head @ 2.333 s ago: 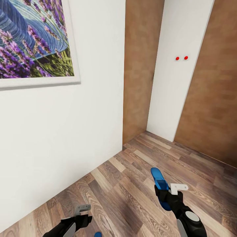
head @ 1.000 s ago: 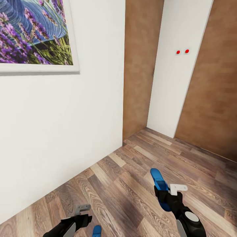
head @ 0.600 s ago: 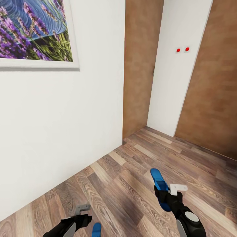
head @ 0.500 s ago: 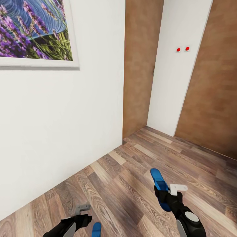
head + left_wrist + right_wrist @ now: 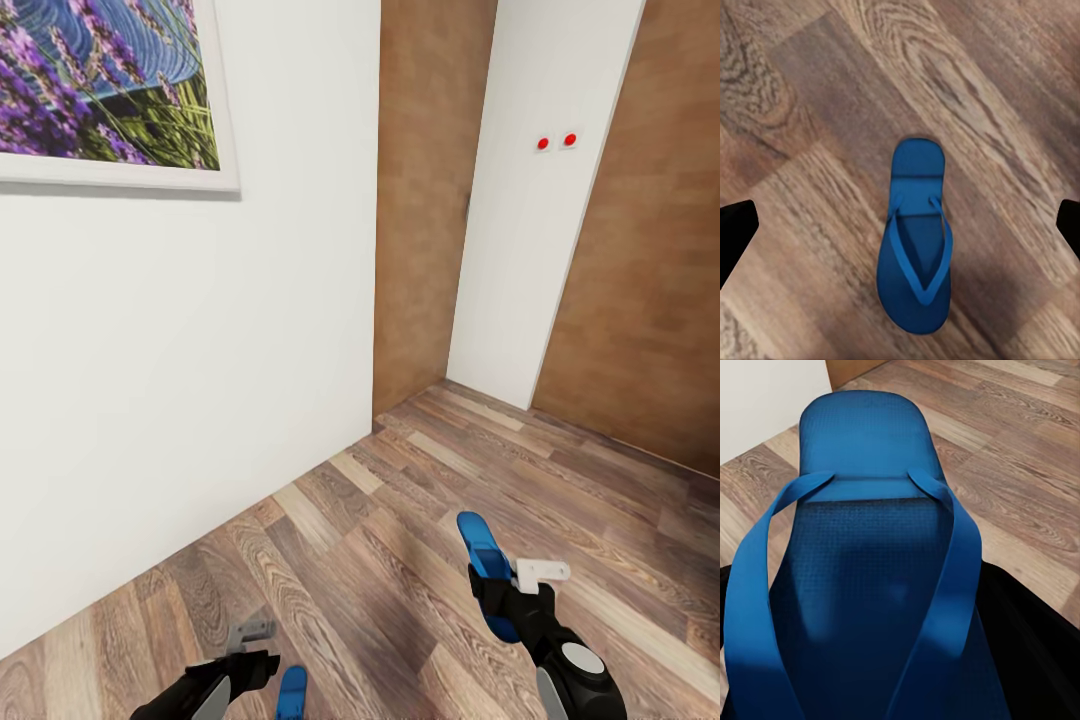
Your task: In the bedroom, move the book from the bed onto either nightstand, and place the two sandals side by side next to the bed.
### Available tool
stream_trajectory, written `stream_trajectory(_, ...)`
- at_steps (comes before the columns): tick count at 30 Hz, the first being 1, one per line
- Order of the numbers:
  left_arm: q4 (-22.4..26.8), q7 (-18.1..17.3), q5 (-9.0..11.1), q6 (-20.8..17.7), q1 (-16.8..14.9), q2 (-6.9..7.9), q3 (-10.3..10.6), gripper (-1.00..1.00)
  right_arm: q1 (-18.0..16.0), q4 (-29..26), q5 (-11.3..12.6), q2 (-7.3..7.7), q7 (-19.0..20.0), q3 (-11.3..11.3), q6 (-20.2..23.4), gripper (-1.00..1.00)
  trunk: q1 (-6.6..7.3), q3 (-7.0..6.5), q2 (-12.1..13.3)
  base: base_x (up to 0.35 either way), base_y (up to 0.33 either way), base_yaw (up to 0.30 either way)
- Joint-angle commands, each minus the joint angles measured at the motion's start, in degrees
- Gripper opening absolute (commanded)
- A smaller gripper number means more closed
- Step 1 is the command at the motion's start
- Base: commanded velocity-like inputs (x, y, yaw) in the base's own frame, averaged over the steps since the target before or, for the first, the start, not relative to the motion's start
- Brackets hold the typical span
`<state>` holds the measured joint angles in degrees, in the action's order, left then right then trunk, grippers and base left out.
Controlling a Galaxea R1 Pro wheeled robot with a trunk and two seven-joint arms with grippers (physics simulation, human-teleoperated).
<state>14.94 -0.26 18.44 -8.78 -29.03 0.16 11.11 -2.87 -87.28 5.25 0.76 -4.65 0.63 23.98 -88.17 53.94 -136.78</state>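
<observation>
My right gripper (image 5: 503, 592) is shut on a bright blue sandal (image 5: 484, 552), held above the wood floor with its heel end pointing away from me. In the right wrist view this sandal (image 5: 870, 577) lies close between the black fingers. The other blue sandal (image 5: 292, 690) lies flat on the floor near the view's bottom edge, beside my left gripper (image 5: 247, 655). In the left wrist view that sandal (image 5: 915, 247) sits below the camera, and the black fingertips (image 5: 735, 234) stand wide apart on either side, open and clear of it. The bed, book and nightstand are out of view.
A white wall (image 5: 180, 380) with a framed lavender picture (image 5: 110, 80) stands close on the left. Ahead are brown wall panels (image 5: 420, 200) and a white panel (image 5: 540, 220) with two red dots. Wood-plank floor (image 5: 420, 500) stretches ahead and to the right.
The whole picture has shifted, so the camera has moved: the picture on the wall sits higher and more of the floor sandal shows at the bottom. Both grippers keep their pose.
</observation>
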Motion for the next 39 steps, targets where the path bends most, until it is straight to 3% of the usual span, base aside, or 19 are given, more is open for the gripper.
stream_trajectory(1,0.09,-0.02,0.37,-0.28,-0.01,0.02,0.15,1.00,-0.03,-0.08,0.55,0.03,-0.44,0.08,0.24,-1.00,-0.21,0.24,-0.44,0.000,0.000,0.000)
stream_trajectory(12,0.09,-0.09,0.37,-0.28,0.00,0.02,0.14,1.00,0.00,-0.21,0.50,0.05,-0.44,0.07,-0.02,-1.00,-2.63,2.21,-4.85,0.000,0.000,0.000)
stream_trajectory(16,0.09,-0.09,0.37,-0.25,0.01,0.02,0.14,1.00,0.21,-1.10,0.48,0.05,-0.49,0.15,-2.52,-1.00,-3.51,2.93,-6.45,0.000,0.000,0.000)
stream_trajectory(23,0.09,-0.09,0.35,-0.20,0.02,0.02,0.14,1.00,1.73,-3.15,0.33,0.00,-0.53,1.01,-5.45,-1.00,-3.69,4.48,-6.55,0.000,0.000,0.000)
stream_trajectory(39,0.09,-0.17,0.37,-0.24,0.00,0.02,0.14,1.00,1.98,-3.59,0.26,0.26,-0.53,2.57,-6.10,-1.00,-4.10,8.03,-6.76,0.000,0.000,0.000)
